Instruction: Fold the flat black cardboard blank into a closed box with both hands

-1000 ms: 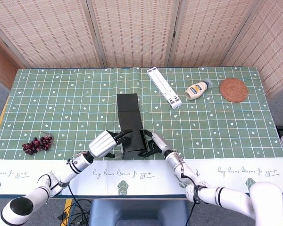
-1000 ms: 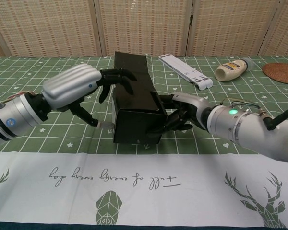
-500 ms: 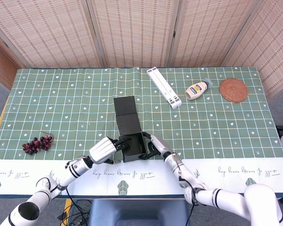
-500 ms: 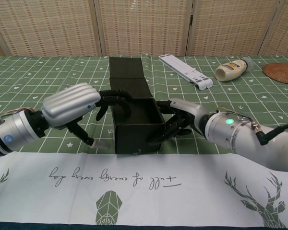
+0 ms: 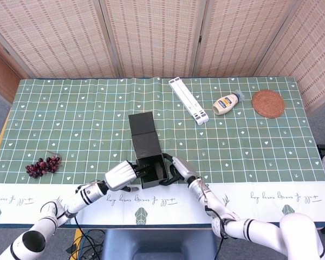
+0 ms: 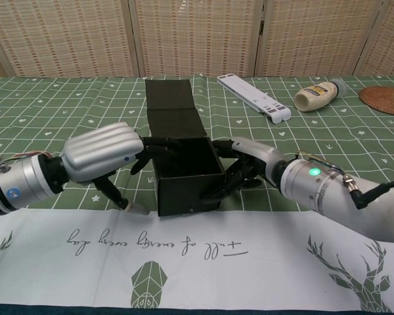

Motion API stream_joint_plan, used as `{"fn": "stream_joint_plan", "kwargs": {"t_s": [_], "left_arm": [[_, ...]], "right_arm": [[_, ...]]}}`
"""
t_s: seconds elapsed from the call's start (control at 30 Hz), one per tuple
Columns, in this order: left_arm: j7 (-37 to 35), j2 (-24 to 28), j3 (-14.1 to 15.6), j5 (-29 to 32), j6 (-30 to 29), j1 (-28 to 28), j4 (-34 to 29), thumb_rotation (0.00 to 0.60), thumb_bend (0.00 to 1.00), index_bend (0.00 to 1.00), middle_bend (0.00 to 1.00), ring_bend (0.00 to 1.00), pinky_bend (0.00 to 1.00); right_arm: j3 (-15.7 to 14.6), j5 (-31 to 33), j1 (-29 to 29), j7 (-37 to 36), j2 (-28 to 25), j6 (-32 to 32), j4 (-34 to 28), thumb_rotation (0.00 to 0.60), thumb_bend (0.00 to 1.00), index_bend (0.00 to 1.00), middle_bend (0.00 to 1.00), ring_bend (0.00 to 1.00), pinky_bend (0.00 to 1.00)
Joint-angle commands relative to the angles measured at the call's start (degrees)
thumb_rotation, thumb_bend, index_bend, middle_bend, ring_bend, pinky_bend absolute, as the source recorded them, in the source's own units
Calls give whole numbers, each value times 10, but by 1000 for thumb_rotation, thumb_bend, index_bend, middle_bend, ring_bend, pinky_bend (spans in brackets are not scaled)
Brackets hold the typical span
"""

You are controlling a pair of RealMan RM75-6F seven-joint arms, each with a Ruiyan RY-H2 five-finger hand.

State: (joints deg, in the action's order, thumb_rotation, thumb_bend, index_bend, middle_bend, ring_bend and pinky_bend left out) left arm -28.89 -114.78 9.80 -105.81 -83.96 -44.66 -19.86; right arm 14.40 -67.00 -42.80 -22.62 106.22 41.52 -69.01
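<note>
well, the left hand (image 6: 105,156) sits pressed to the left wall of the black box (image 6: 187,178), its dark fingers (image 6: 159,146) hooked over the top edge and into the open cavity, gripping that wall, i'd say to keep it upright and square. between the two hands the box stands as an open tray near the table's front edge, and its lid flap (image 5: 142,132) stands raised off the cloth, leaning away beyond both hands, not yet folded over. on the other side the right hand (image 6: 249,165) braces the right wall, fingers wrapped round the near corner, likely so the box can't slide or splay. to me the hold looks like steadying before the lid comes down. the mayonnaise bottle (image 5: 227,102) lies far off beyond the right hand.
</note>
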Motion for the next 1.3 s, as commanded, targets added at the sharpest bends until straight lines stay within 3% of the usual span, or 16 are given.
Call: {"fn": "stream_joint_plan", "kwargs": {"t_s": [0.03, 0.47, 0.93, 1.3], "left_arm": [[4, 4, 4, -4, 2, -6, -5, 600, 76, 365, 279, 610, 874], [41, 26, 23, -19, 19, -34, -37, 600, 76, 483, 435, 625, 874], [54, 39, 21, -12, 24, -36, -64, 600, 76, 541, 490, 631, 874], [80, 78, 8, 1, 15, -29, -128, 600, 76, 274, 221, 608, 874]], "right_arm": [[0, -3, 2, -1, 0, 3, -3, 600, 182, 381, 439, 805, 1000], [-2, -13, 11, -6, -3, 13, -15, 600, 186, 381, 439, 805, 1000], [-1, -16, 13, -8, -6, 12, -22, 600, 186, 380, 439, 805, 1000], [5, -9, 19, -10, -20, 16, -37, 600, 186, 381, 439, 805, 1000]]}}
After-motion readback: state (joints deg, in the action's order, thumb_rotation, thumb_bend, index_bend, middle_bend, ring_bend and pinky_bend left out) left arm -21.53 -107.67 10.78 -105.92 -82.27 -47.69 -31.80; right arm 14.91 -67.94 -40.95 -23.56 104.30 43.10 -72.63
